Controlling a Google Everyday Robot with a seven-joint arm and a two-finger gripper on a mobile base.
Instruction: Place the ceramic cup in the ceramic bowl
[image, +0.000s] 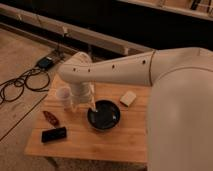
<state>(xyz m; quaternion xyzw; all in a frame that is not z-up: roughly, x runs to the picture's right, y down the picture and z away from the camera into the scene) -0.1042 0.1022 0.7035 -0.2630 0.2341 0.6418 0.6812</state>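
Observation:
The white-cream ceramic cup (64, 96) stands upright on the left part of the wooden table (120, 140). The glossy black ceramic bowl (104, 115) sits to its right, near the table's middle, and holds nothing. My gripper (83, 103) points down between the two, just right of the cup and over the bowl's left rim. Its fingers stand apart and hold nothing. The left finger (74, 104) is close beside the cup. My white arm reaches in from the right and covers the table's right side.
A flat cream block (128, 98) lies right of the bowl. A flat black device (54, 134) and a reddish-brown object (51, 118) lie at the table's front left. Cables (20, 82) and a dark box (46, 62) lie on the floor to the left.

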